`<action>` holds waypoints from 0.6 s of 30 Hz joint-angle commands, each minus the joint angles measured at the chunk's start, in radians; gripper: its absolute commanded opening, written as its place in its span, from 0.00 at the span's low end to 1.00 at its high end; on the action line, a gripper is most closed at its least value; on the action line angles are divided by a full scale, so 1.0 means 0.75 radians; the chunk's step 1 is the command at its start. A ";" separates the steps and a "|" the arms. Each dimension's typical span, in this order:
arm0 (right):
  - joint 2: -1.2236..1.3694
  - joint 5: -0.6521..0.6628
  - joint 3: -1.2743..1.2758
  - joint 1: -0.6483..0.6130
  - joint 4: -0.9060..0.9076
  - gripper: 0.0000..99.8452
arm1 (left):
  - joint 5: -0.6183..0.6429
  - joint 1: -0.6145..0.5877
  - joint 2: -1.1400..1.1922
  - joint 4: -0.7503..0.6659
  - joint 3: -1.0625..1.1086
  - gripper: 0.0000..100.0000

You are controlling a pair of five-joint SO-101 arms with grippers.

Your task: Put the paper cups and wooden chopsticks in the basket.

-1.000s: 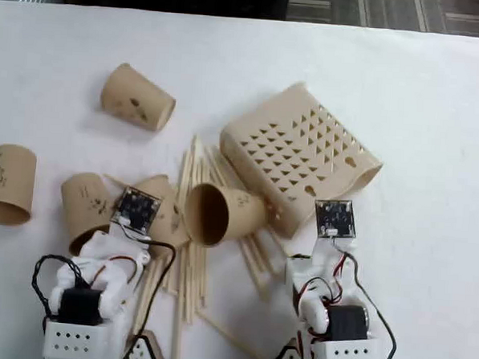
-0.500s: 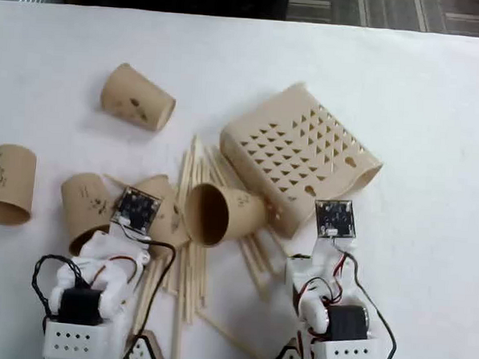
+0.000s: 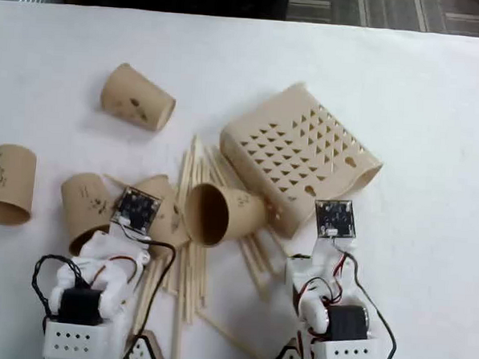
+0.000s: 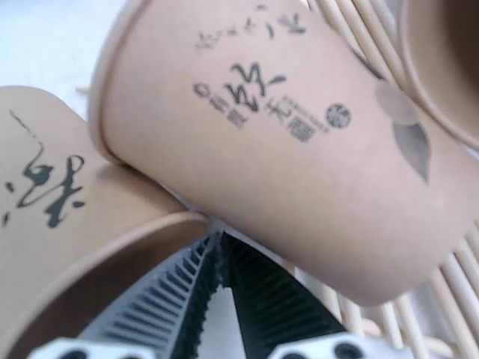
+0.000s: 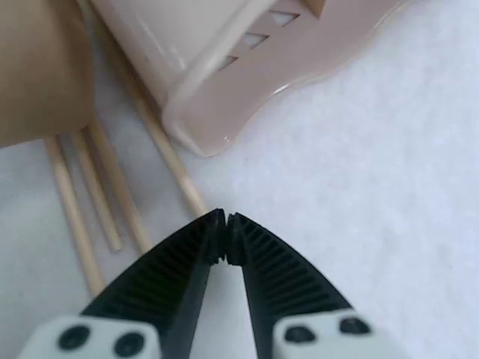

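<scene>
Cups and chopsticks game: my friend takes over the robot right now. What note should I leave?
Left gripper: shut, empty, beside two paper cups.
Right gripper: shut, empty, above the table by the basket.
All paper cups lie tipped over on the table; wooden chopsticks are scattered between the arms; the basket looks tipped on its side.
Done: nothing seen in the basket.
Left: all of it.

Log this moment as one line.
left gripper shut, empty, at paper cups | right gripper shut, empty, beside chopsticks | basket tipped over | paper cups, chopsticks on table

Tan cups (image 3: pixel 138 98), beige triangle-perforated basket (image 3: pixel 299 154)
</scene>
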 commanded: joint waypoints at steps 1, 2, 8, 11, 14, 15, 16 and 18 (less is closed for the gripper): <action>-0.011 0.012 0.012 0.007 0.009 0.02 | -0.006 0.007 -0.001 0.006 -0.006 0.02; -0.011 0.012 0.012 0.007 0.009 0.02 | -0.006 0.007 -0.001 0.006 -0.006 0.02; -0.011 0.010 0.012 0.003 0.009 0.02 | -0.004 0.009 -0.001 0.006 -0.006 0.02; -0.013 0.016 0.012 0.001 0.005 0.02 | -0.008 0.005 -0.001 0.010 -0.016 0.02; -0.015 0.018 -0.045 0.013 0.005 0.02 | -0.010 0.005 -0.001 0.006 -0.092 0.02; -0.015 0.041 -0.088 0.030 0.009 0.02 | -0.010 0.005 -0.001 0.006 -0.129 0.02; -0.015 0.092 -0.123 0.079 0.011 0.02 | -0.010 0.005 -0.001 0.006 -0.158 0.02; -0.015 0.245 -0.190 0.204 -0.021 0.02 | -0.010 0.005 -0.001 0.006 -0.186 0.02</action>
